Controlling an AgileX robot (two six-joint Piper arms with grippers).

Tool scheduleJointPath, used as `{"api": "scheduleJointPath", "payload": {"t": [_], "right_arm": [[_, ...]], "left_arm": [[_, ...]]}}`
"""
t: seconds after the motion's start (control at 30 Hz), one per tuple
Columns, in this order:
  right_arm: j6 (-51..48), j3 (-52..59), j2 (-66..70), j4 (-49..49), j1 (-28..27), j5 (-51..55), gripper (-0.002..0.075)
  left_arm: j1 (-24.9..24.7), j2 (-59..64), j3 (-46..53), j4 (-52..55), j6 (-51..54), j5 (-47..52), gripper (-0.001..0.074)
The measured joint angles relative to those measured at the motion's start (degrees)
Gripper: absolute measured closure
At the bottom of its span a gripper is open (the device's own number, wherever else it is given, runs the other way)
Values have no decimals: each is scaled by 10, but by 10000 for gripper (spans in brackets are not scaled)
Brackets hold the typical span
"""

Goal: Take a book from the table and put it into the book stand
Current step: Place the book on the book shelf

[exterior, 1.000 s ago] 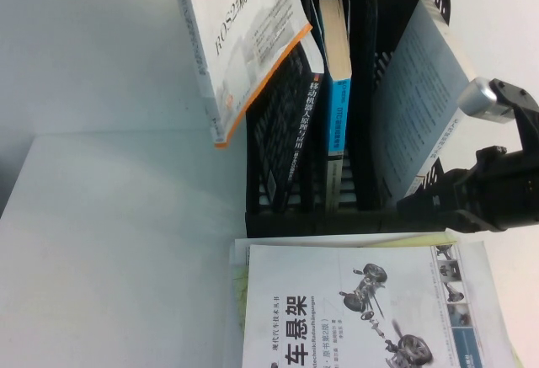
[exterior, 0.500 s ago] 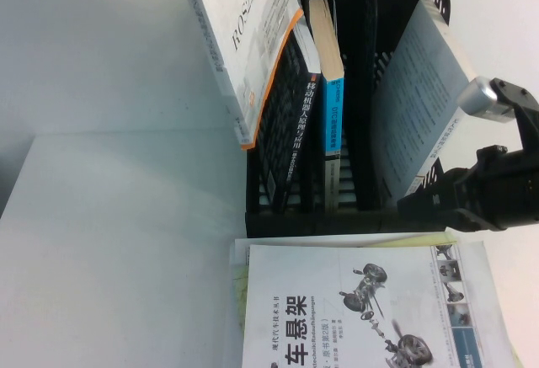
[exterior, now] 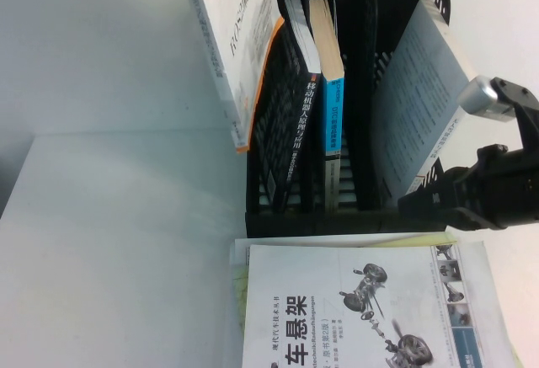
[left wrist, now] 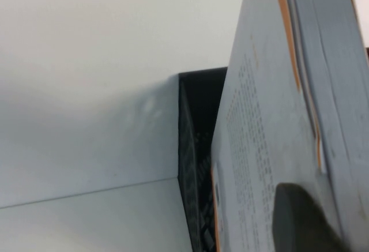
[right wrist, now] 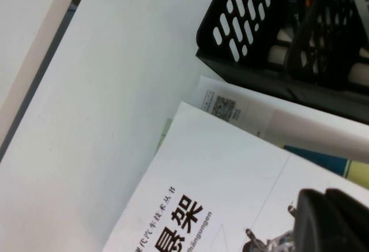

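Observation:
A white book with an orange edge (exterior: pixel 232 40) hangs tilted over the left slot of the black book stand (exterior: pixel 337 216). My left gripper (left wrist: pixel 323 220) is shut on this book (left wrist: pixel 259 148); it is out of the high view. One dark finger (left wrist: pixel 302 223) presses on the cover. The stand's left wall (left wrist: pixel 193 148) is just beyond the book. My right gripper (exterior: pixel 414 204) is shut and empty by the stand's right front corner, above a white car-suspension book (exterior: pixel 354 309) lying on the table. In the right wrist view its fingers (right wrist: pixel 331 220) hover over that book (right wrist: pixel 202 177).
The stand holds a black-spined book (exterior: pixel 305 124), a blue book (exterior: pixel 334 115) and a grey book (exterior: pixel 417 90) leaning in the right slot. Loose papers (right wrist: pixel 230 105) lie under the flat book. The white table (exterior: pixel 118 250) stretches left.
The white book has swung and moved right, closer to the stand's left slot. The right arm has not moved.

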Motion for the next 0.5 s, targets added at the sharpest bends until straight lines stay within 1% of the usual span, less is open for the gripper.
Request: {"api": "scheduleJointPath", "payload": {"t": [0.23, 0.5], "right_arm": [[0, 0, 0, -15, 0, -4, 729], [0, 0, 0, -23, 0, -5, 729]], "left_arm": [[0, 52, 0, 0, -12, -3, 635], [1, 91, 0, 1, -12, -54, 635]]}}
